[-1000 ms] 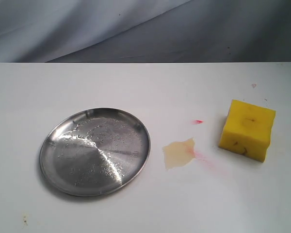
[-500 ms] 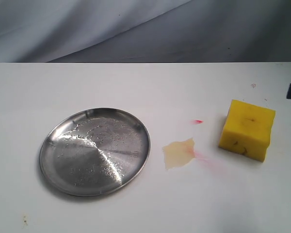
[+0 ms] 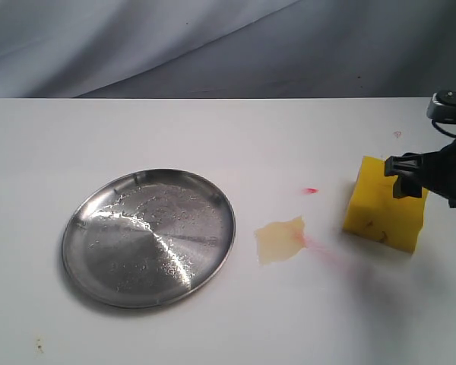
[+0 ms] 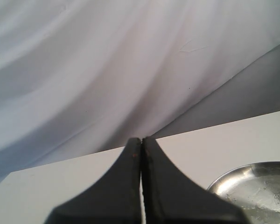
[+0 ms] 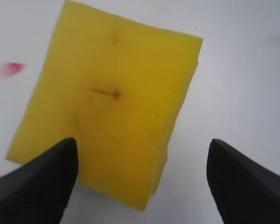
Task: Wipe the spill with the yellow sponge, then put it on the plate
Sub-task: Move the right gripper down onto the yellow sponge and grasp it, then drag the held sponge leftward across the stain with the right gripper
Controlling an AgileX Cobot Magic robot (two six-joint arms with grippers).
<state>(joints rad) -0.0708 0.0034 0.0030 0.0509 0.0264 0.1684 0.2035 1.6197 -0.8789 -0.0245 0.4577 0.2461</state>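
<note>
The yellow sponge [image 3: 378, 207] lies on the white table, right of the spill [image 3: 280, 240], a pale beige blotch with pink smears. The silver plate [image 3: 71, 242] rests at the left. My right gripper [image 3: 424, 179] hovers over the sponge's right part, not touching it. In the right wrist view this gripper [image 5: 142, 143] is open; one finger is over the sponge [image 5: 112, 98] and the other over bare table beside it. My left gripper [image 4: 141, 139] is shut with nothing in it, held high above the table. It is out of the exterior view.
A tiny red dot [image 3: 311, 190] marks the table between spill and sponge, also in the right wrist view as a red dot [image 5: 11, 69]. Grey cloth [image 3: 213, 46] hangs behind the table's far edge. A small brown speck [image 3: 39, 346] sits near the front left.
My right gripper has come in from the right edge and now hangs over the sponge's right part. Sponge, spill and plate have not moved.
</note>
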